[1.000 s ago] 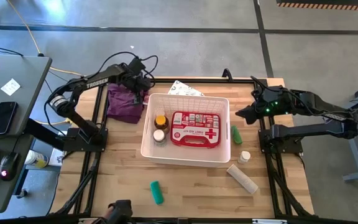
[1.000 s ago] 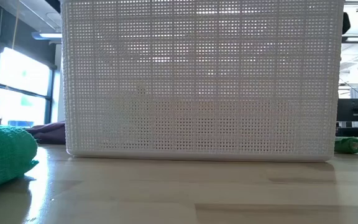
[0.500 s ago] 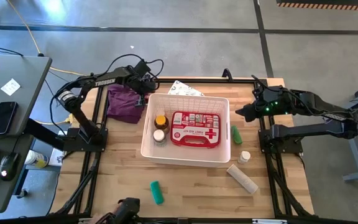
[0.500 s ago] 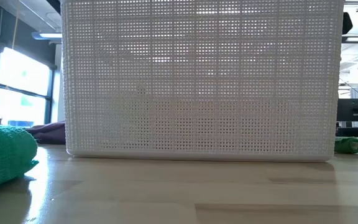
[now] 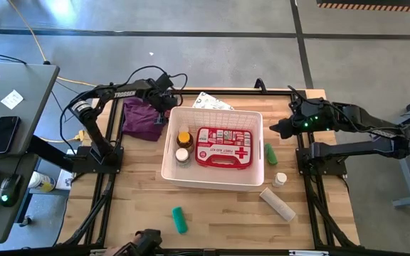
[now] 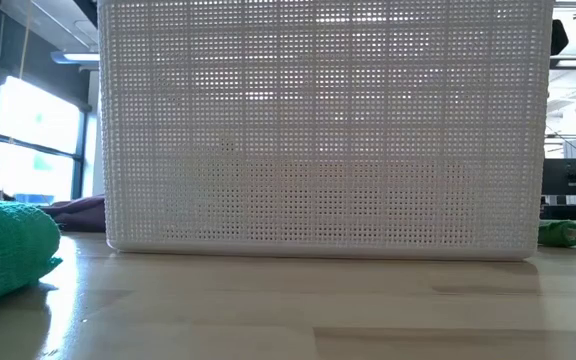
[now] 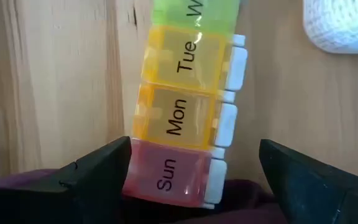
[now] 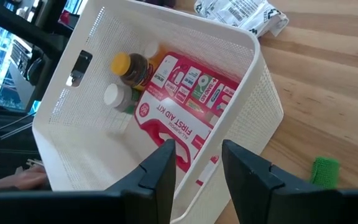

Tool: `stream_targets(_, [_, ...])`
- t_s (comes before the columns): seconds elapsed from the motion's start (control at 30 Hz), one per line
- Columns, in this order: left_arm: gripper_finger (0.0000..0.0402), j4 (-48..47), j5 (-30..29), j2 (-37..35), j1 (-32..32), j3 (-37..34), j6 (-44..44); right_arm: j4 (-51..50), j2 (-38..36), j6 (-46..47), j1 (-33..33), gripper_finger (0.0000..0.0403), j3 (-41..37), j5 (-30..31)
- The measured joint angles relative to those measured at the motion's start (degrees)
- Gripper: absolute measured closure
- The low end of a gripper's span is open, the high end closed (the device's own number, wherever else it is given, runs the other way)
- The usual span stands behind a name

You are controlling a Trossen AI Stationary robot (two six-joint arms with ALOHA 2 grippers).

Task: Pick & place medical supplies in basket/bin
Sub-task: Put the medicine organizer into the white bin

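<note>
Between the spread fingers of the left gripper point(image 7: 194, 171) lies the rainbow pill organizer point(image 7: 188, 106), on the table beside the basket point(image 5: 212, 114). Recommend descending squarely over its "Sun" end before closing. Right gripper point(image 8: 197, 163) waits, fingers partly parted, empty.

table point(image 5: 219, 213) is pale planked wood, basket point(image 5: 212, 174) is matt white perforated plastic, pill organizer point(image 7: 185, 109) is glossy see-through plastic, purple cloth point(image 5: 139, 119) looks soft
</note>
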Motion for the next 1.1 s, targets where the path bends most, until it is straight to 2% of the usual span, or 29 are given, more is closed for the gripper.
stream_targets(0.13, [0.001, 3.26, -4.06, 0.09, -1.38, -0.8, -0.91, 0.0, 0.0, 0.01, -0.01, 0.0281, 0.0, -0.17])
stream_targets(0.5, [0.0009, 5.23, -4.14, 1.5, -3.42, -0.95, -1.37, 0.0, 0.0, -0.21, -0.01, 0.0281, 0.0, -0.17])
stream_targets(0.7, [0.0012, 5.53, -7.47, 3.71, -3.44, -0.73, -2.61, -0.02, 0.0, -0.01, 0.01, 0.0281, 0.0, -0.63])
stream_targets(0.83, [0.0038, 5.04, -6.51, 3.82, -3.4, -0.76, -4.81, -0.04, 0.0, -0.07, 0.01, 0.0281, 0.0, -0.72])
stream_targets(1.03, [0.0114, 3.15, -7.02, 3.98, -3.45, 0.22, -5.84, -0.88, 0.0, -0.62, 0.01, 0.0281, 0.0, -0.26])
stream_targets(1.1, [0.0115, 3.06, -7.34, 4.2, -3.44, 1.15, -5.92, -1.18, 0.0, -1.11, 0.01, 0.0281, 0.0, -0.17])
